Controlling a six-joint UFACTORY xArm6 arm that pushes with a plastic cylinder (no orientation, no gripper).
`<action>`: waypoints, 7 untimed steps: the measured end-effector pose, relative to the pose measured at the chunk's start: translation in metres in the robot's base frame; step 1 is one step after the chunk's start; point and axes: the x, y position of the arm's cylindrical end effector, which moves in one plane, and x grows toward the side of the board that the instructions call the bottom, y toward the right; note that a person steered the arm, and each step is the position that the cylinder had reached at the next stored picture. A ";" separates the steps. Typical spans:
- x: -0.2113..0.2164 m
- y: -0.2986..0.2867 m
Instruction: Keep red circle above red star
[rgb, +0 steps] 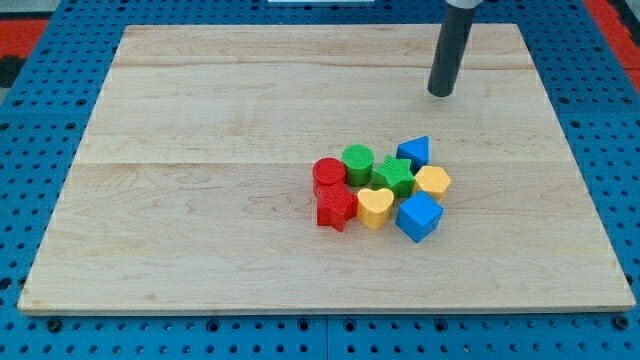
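The red circle (328, 173) sits just above the red star (336, 206) and touches it, at the left end of a tight cluster of blocks below the board's middle. My tip (440, 93) is near the view's top right, well above and to the right of the cluster, touching no block.
The cluster also holds a green circle (357, 160), a green star (394, 176), a blue triangle (414, 151), a yellow hexagon (432, 182), a yellow heart (375, 207) and a blue cube (419, 216). The wooden board (200, 150) lies on a blue pegged surface.
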 end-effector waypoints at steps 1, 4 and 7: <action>0.015 0.019; 0.059 0.025; 0.125 0.033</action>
